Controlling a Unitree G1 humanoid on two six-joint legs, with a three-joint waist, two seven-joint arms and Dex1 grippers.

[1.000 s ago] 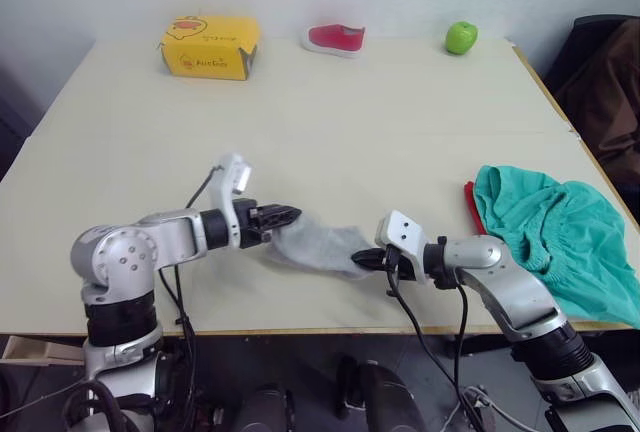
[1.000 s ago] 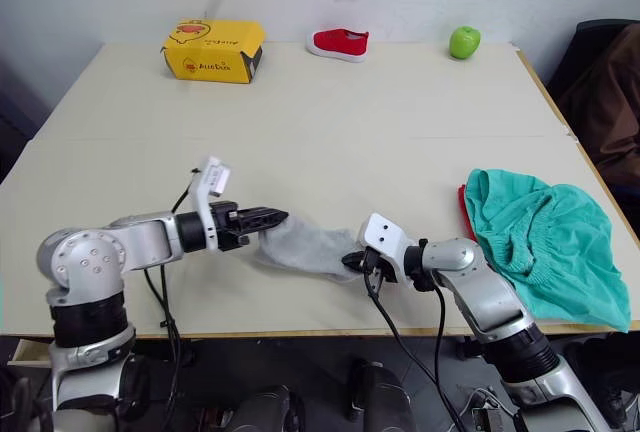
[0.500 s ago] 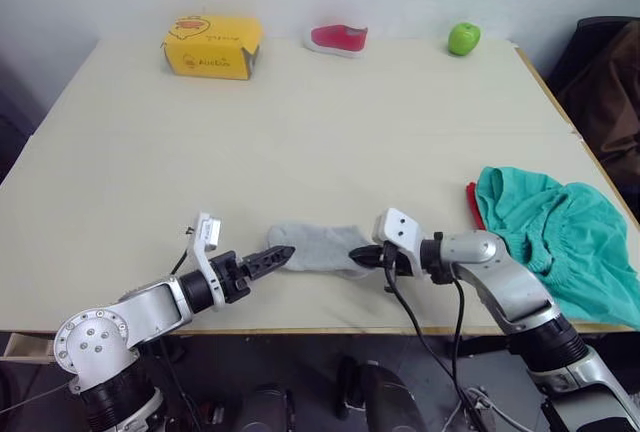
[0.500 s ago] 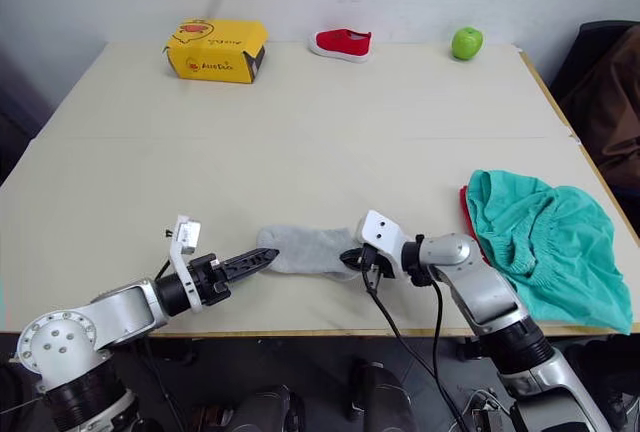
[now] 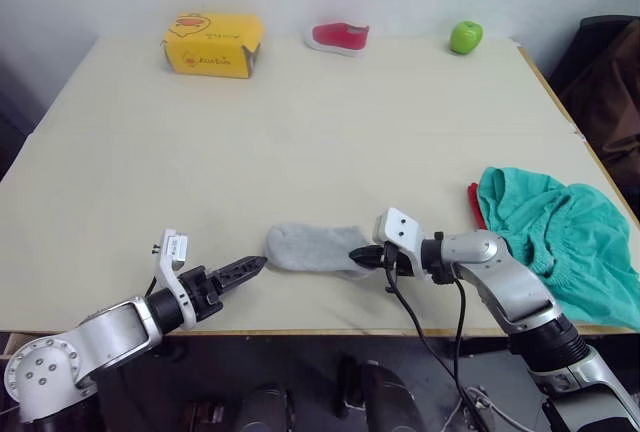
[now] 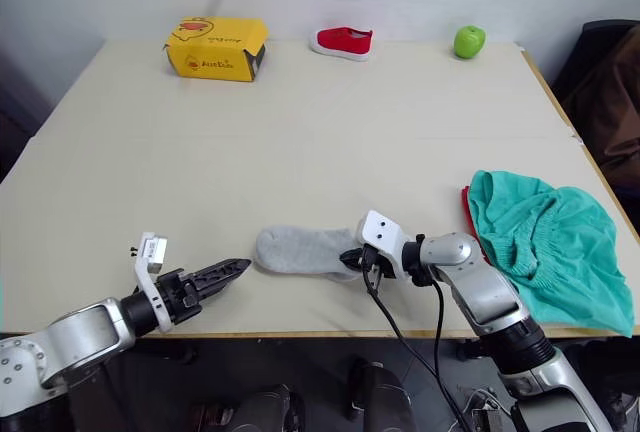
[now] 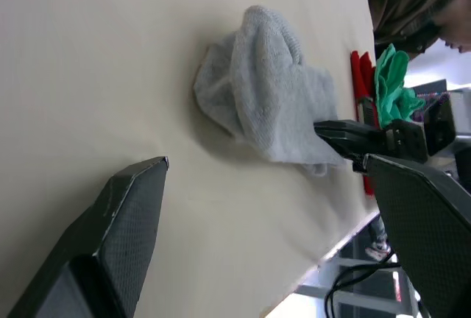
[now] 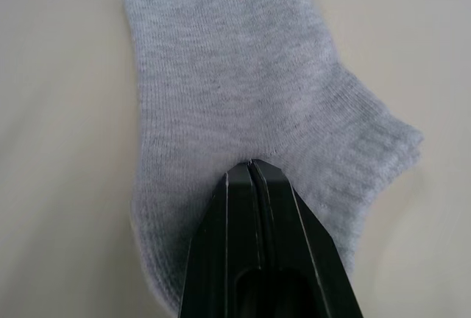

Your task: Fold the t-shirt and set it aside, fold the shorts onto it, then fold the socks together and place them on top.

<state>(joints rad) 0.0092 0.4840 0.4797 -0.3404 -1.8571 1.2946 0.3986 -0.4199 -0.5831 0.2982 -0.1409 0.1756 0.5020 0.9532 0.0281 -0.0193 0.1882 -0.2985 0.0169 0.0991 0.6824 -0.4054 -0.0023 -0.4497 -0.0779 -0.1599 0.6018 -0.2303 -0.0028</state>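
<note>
**Q:** Where are the socks, and how are they held?

**A:** The grey socks (image 6: 300,250) are seen lying flat on the table (image 6: 320,142), close to its near edge. They are pinched at one end by the right gripper (image 6: 352,258), whose two black fingers (image 8: 254,207) are pressed together on the knit cloth. The other end of the socks is left free.

**Q:** What is shown of the left gripper?

**A:** The left gripper (image 6: 232,270) is seen low over the table, just beside the free end of the socks and apart from them. Its fingers (image 7: 121,237) are spread in the left wrist view, with nothing held between them.

**Q:** Where are the other garments, measured from the socks?

**A:** The teal shorts (image 6: 545,252) are seen crumpled well to the right of the socks, by the table's right edge. A strip of the red t-shirt (image 6: 466,207) is shown under the shorts, on the side facing the socks.

**Q:** What else is placed on the table?

**A:** Well beyond the socks, along the far edge, a yellow box (image 6: 214,48), a small red shoe (image 6: 342,42) and a green apple (image 6: 469,41) are set in a row.
</note>
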